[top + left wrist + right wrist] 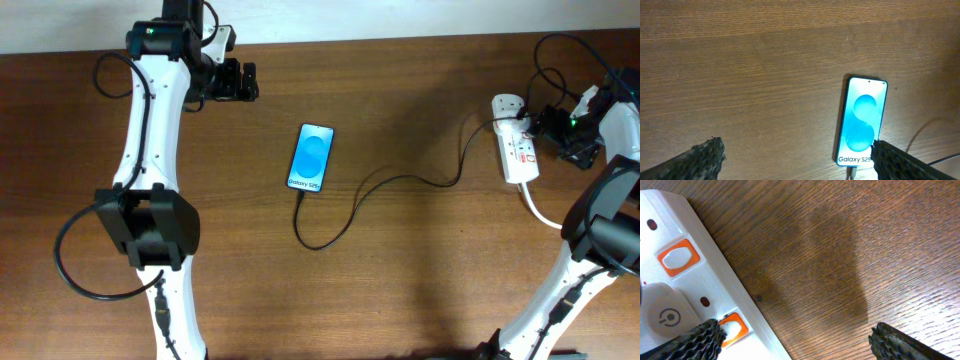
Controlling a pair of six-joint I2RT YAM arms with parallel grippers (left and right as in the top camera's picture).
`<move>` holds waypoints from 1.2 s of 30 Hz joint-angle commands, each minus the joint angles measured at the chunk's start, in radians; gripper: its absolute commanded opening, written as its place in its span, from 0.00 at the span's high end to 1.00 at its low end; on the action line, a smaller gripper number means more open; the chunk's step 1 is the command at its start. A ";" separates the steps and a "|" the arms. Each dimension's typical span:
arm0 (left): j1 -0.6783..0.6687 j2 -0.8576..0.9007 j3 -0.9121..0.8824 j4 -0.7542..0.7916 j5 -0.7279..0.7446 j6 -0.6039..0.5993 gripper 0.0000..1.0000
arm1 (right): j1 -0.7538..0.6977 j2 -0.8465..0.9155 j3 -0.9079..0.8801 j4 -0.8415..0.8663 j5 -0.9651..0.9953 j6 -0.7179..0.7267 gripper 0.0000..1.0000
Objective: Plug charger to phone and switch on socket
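Note:
The phone (311,157) lies flat mid-table, its blue screen lit; it also shows in the left wrist view (862,122). The charger cable (400,181) runs from the phone's bottom edge, where its plug tip (852,173) sits at the port, in a loop to the adapter on the socket. The socket (518,151) is a white power strip at the right with orange-framed switches (677,257). My left gripper (238,82) is open and empty, up-left of the phone (797,160). My right gripper (547,123) is open at the socket; one finger rests over a switch (732,327), the other over bare wood (795,340).
The socket's thick white cord (540,212) curves off toward the right arm's elbow. The round white adapter (665,315) sits in the strip next to my right gripper's left finger. The table's far edge (400,40) runs along the top.

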 commanded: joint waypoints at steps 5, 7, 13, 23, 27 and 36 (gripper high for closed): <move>-0.003 0.008 0.001 -0.001 -0.011 0.001 0.01 | 0.019 0.010 -0.020 -0.014 -0.042 -0.025 0.02; -0.003 0.008 0.001 -0.001 -0.011 0.001 0.01 | 0.033 0.010 -0.047 0.008 -0.038 -0.024 0.02; -0.003 0.008 0.001 -0.001 -0.011 0.001 0.00 | 0.035 0.010 -0.068 0.011 -0.088 -0.056 0.02; -0.003 0.008 0.001 -0.001 -0.011 0.001 0.01 | 0.051 -0.014 -0.064 -0.050 -0.100 -0.069 0.01; -0.003 0.008 0.001 -0.001 -0.011 0.001 0.00 | 0.049 -0.286 -0.052 -0.138 -0.104 -0.056 0.02; -0.003 0.008 0.001 -0.001 -0.011 0.001 0.01 | 0.195 -0.893 -0.252 -0.360 -0.066 -0.070 0.02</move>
